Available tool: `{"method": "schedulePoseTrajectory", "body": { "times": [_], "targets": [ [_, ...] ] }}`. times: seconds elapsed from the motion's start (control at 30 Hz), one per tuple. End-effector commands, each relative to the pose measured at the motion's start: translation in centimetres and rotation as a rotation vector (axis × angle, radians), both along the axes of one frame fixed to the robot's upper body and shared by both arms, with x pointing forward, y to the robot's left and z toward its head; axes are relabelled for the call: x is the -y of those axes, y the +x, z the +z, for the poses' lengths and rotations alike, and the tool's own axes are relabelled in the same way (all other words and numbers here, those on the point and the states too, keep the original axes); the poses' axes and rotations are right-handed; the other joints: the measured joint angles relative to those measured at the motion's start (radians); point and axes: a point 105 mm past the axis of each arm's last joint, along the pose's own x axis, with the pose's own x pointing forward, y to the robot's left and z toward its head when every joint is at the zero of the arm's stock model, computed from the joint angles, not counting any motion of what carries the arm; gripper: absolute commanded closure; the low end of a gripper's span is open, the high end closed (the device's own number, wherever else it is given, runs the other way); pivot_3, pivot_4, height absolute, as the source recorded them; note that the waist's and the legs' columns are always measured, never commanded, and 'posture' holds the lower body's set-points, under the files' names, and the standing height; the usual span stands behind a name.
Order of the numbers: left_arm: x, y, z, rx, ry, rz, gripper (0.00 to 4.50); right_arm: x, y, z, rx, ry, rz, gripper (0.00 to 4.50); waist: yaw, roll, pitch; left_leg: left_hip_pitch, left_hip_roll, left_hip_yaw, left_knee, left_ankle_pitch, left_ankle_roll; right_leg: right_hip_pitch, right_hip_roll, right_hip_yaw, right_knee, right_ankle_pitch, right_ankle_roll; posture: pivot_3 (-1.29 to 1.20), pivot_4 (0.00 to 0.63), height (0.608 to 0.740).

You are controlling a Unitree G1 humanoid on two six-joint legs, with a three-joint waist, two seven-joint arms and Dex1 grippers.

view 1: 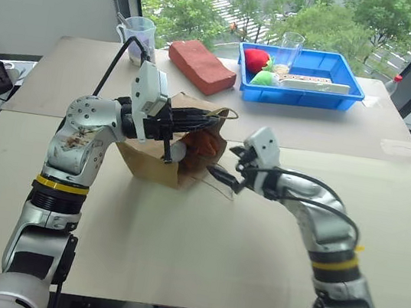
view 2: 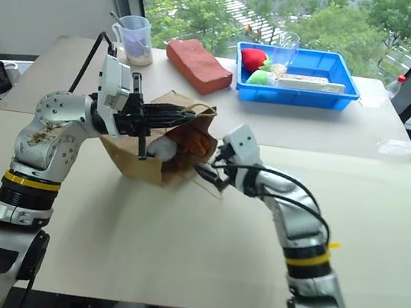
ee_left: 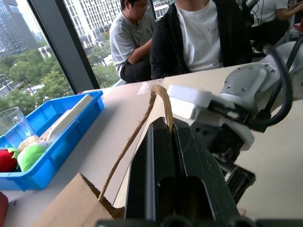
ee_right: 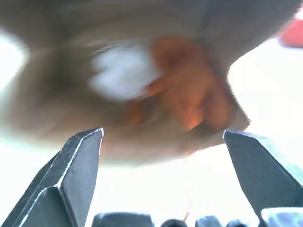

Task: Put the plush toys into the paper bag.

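Note:
The brown paper bag (view 1: 147, 164) lies on its side on the table, mouth toward my right arm. My left gripper (view 1: 212, 117) is shut on the bag's upper cord handle (ee_left: 136, 137), holding the mouth up. Inside the mouth lie both plush toys: the fluffy white one (view 1: 178, 152) and, beside it, the reddish-brown one (view 1: 206, 144). My right gripper (view 1: 227, 165) stands open and empty just outside the mouth, pointing at the toys; in the right wrist view the white toy (ee_right: 124, 71) and the brown toy (ee_right: 189, 90) show beyond its spread fingers.
At the back of the table are a reddish-brown block (view 1: 201, 66), a blue tray (view 1: 301, 97) with red and green plush fruit and a clear glass, and a plastic measuring cup (view 1: 138, 35). Two people (ee_left: 199, 33) sit beyond the table's right end.

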Motion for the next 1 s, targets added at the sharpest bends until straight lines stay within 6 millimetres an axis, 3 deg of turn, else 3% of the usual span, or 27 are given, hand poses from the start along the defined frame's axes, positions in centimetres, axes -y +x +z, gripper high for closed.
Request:
{"method": "schedulePoseTrajectory", "body": {
  "times": [0.03, 0.27, 0.53, 0.7, 0.73, 0.9, 1.0],
  "targets": [
    [0.0, -0.1, 1.2, 0.053, -0.017, 0.0, 4.5, -0.7, -1.3, 0.7, -0.015, 0.026, 0.07, 0.02, -0.004, 0.0, 0.0, 0.0, 0.0, 0.0, 0.0, 0.0, 0.0, 0.0, 0.0, 0.0, 0.0, 0.0, 0.0, 0.0, 0.15, 0.74],
    [0.2, 0.0, 1.2, 0.06, -0.018, 0.003, 4.5, -1.5, -0.7, -3.1, -0.067, -0.062, 0.054, 0.02, -0.001, 0.0, 0.0, 0.001, 0.0, 0.001, 0.001, 0.0, 0.0, 0.0, 0.0, 0.001, 0.001, 0.0, 0.0, 0.0, 0.15, 0.74],
    [-0.2, -0.2, 1.3, 0.07, -0.021, 0.029, 4.5, -1.2, -0.7, -3.2, -0.043, -0.071, 0.069, 2.53, 0.003, 0.0, 0.0, 0.0, 0.0, 0.0, 0.001, 0.0, -0.001, -0.001, 0.0, 0.0, 0.0, 0.0, 0.0, 0.0, 0.15, 0.74],
    [-0.5, -0.3, 1.1, 0.063, -0.011, 0.039, 4.5, 0.2, -0.9, -1.5, -0.017, -0.027, 0.036, 4.32, 0.005, 0.0, 0.0, 0.0, 0.0, 0.0, 0.001, 0.0, -0.001, 0.0, 0.0, 0.0, 0.0, 0.0, 0.0, 0.0, 0.15, 0.74],
    [-0.5, -0.2, 1.1, 0.062, -0.01, 0.04, 4.5, 0.5, -1.2, -0.8, -0.014, 0.004, 0.038, 4.47, 0.005, 0.0, 0.0, 0.0, 0.0, 0.0, 0.001, 0.0, 0.0, 0.0, 0.0, 0.0, 0.0, 0.0, 0.0, 0.0, 0.15, 0.74],
    [-0.3, 0.6, 3.3, 0.037, -0.103, 0.045, 4.5, 1.8, -1.8, 4.5, 0.08, 0.158, -0.01, 4.47, 0.012, 0.0, 0.0, -0.001, 0.0, 0.0, 0.001, 0.0, 0.0, 0.0, 0.0, 0.0, 0.0, 0.0, 0.0, 0.0, 0.15, 0.74],
    [0.4, 2.2, 4.6, 0.024, -0.134, 0.048, 4.5, 2.8, -2.7, 8.2, 0.154, 0.182, -0.025, 4.47, 0.023, 0.0, 0.0, -0.001, 0.0, 0.0, 0.003, 0.0, 0.0, 0.0, 0.0, 0.0, 0.0, 0.0, 0.0, 0.0, 0.15, 0.74]
  ]
}}
